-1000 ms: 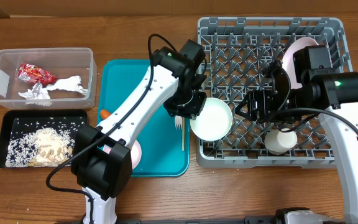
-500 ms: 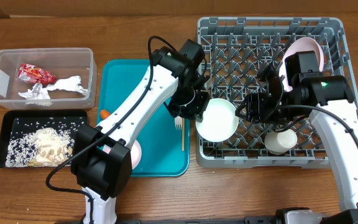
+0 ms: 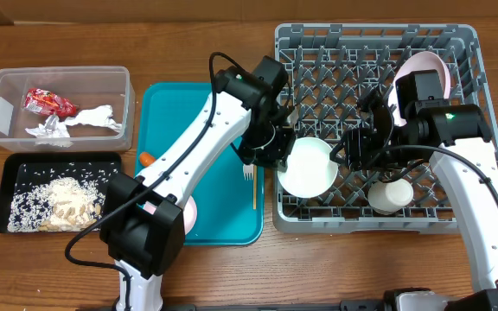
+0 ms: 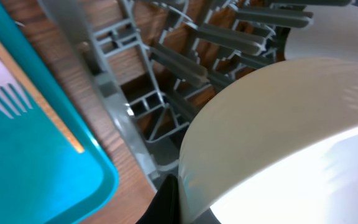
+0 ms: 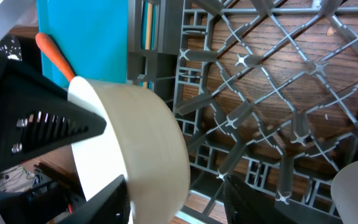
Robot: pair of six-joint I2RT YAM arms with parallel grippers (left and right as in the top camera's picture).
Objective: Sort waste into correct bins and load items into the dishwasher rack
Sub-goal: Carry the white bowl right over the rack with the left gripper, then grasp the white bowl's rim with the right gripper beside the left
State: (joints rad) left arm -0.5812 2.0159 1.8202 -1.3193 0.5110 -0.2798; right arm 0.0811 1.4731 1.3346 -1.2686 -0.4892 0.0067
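Observation:
My left gripper (image 3: 273, 151) is shut on the rim of a white bowl (image 3: 309, 168) and holds it tilted over the left edge of the grey dishwasher rack (image 3: 288, 39). The left wrist view shows one black finger (image 4: 169, 199) pressed against the bowl's wall (image 4: 278, 124). My right gripper (image 3: 353, 154) is open at the bowl's right side. In the right wrist view its fingers (image 5: 174, 190) straddle the bowl's wall (image 5: 142, 143) without closing on it. A pale-pink plate (image 3: 426, 73) stands upright in the rack, and a white cup (image 3: 390, 197) sits there too.
The teal tray (image 3: 167, 104) holds a fork (image 3: 247, 173), a chopstick (image 3: 253, 188), a carrot (image 3: 146, 159) and a pink bowl (image 3: 189, 212). The clear tub (image 3: 7, 82) holds the red wrapper (image 3: 48, 102) and napkin (image 3: 80, 121). The black tray (image 3: 24, 162) holds rice (image 3: 63, 203).
My left gripper has carried the bowl to the right, over the rack's edge. My right gripper moved down toward the bowl and now brackets its wall.

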